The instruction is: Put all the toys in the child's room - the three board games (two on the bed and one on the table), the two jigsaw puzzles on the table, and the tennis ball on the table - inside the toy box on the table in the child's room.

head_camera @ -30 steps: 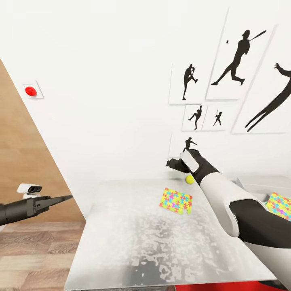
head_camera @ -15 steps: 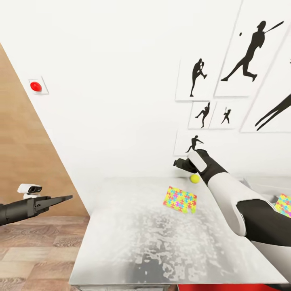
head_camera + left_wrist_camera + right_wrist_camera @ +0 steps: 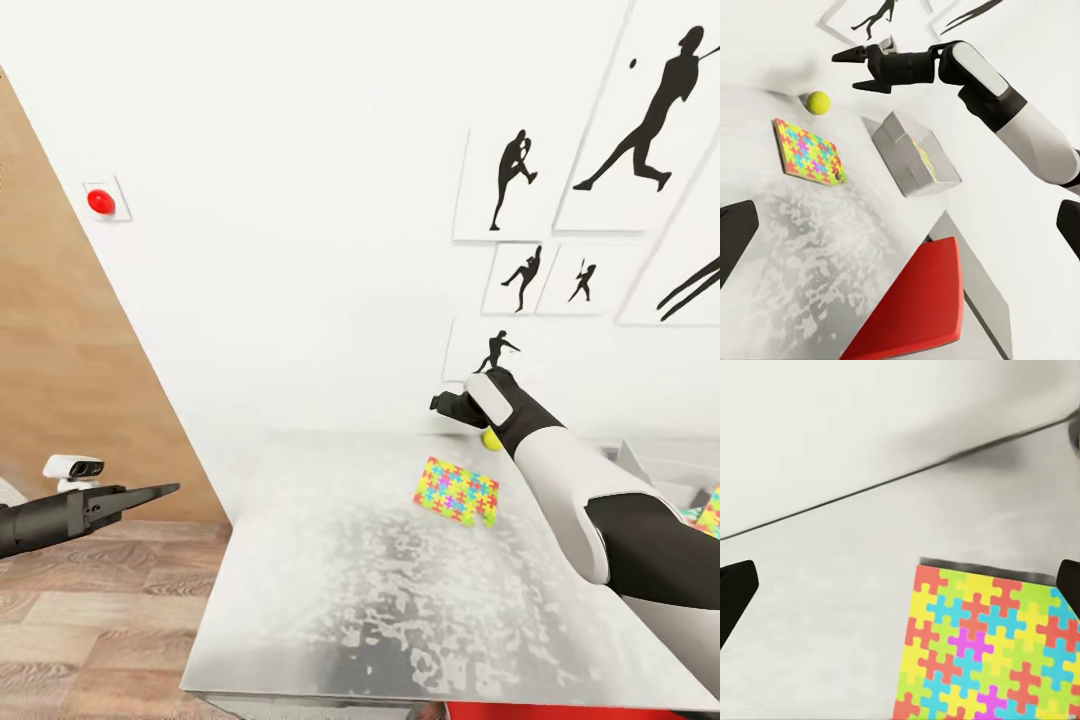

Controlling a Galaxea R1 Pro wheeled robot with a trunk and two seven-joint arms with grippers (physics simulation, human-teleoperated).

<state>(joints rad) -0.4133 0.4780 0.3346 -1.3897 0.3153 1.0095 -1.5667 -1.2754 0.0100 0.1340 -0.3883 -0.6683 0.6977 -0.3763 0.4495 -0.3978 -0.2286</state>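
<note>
Jigsaw puzzle [image 3: 457, 492] lies flat on the tabletop [image 3: 350, 600] just below the right pincer [image 3: 447, 404], whose jaws gape wide and empty, tennis ball [image 3: 491, 438] beside.

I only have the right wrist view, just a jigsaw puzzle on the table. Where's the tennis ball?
Observer: The tennis ball lies on the table near the wall, just beyond the jigsaw puzzle, not touching it.
Operator: Is my end effector open?
Observer: Yes, the right end effector is open, raised above the table near the ball.
Operator: Where's the toy box?
Observer: The toy box stands on the table beside the jigsaw puzzle, with a second puzzle inside.
</note>
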